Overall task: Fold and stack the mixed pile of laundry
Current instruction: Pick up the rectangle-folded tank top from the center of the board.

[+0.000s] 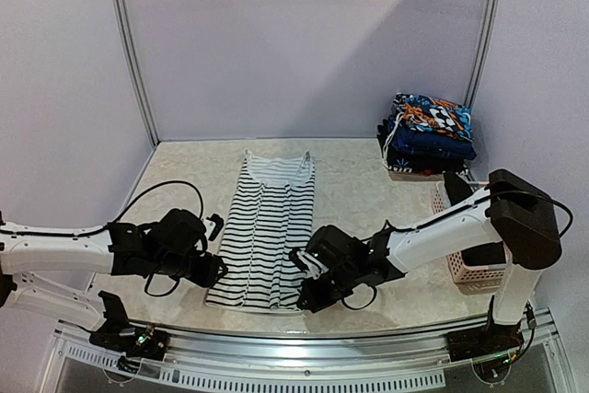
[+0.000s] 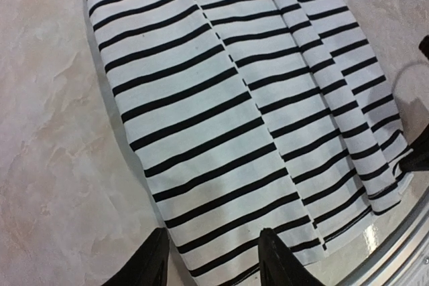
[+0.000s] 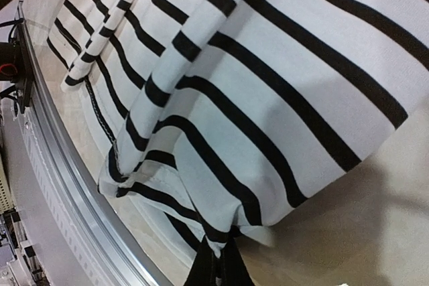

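Garment: the black-and-white striped soft garment point(image 1: 262, 227) lies flat, running lengthwise down the middle of the pale marbled bench point(image 1: 368, 181). Its neckline points toward the far edge and its hem sits at the near edge. Both long sides are folded inward, so it makes a narrow strip with overlapping panels.

My left claw point(image 1: 210, 271): it is down low at the near left corner of the hem, with the jaws standing apart at a middling width. In my wrist view, one black finger point(image 2: 153, 262) is over bare bench just beside the cloth's edge. The other finger point(image 2: 278, 262) is over the stripes. I cannot tell whether either one touches the fabric.

My right claw point(image 1: 308, 296): it is at the near right corner of the hem, jaws pressed together and pinching that corner. The striped cloth puckers up into my tips, with a shadow beneath it.

Folded stack: a pile of folded clothes point(image 1: 431, 131), a bright blue-and-orange print on top of dark pieces, sits at the far right corner, well apart from the striped piece.

Basket: the pink plastic lattice basket point(image 1: 465, 264) stands at the right edge, partly hidden behind my right arm.

Rail: the silver metal rail point(image 1: 304, 342) runs along the near edge, just beside the hem.
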`<state>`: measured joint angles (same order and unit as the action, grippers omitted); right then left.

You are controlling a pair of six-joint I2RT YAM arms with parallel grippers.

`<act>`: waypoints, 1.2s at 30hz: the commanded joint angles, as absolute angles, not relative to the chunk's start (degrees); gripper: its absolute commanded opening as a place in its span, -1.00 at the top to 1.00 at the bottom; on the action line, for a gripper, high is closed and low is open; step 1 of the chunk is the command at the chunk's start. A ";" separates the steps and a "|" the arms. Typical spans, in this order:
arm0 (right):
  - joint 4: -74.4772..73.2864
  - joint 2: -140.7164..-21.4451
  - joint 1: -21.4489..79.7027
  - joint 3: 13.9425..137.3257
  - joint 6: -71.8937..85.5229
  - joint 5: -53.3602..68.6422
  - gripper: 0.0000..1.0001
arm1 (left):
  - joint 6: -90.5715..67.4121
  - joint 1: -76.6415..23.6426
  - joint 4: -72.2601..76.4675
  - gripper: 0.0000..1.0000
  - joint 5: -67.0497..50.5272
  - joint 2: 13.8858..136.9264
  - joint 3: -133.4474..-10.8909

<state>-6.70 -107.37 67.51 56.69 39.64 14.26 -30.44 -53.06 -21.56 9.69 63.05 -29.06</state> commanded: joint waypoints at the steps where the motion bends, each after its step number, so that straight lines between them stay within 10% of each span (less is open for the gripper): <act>1: -18.84 -109.09 68.20 51.27 38.84 12.22 1.00 | -30.49 -57.17 -26.83 0.08 7.37 63.86 -31.21; 36: -14.38 -111.32 68.29 50.68 39.37 12.04 1.00 | -43.82 -67.76 -30.77 0.35 11.88 65.88 -26.28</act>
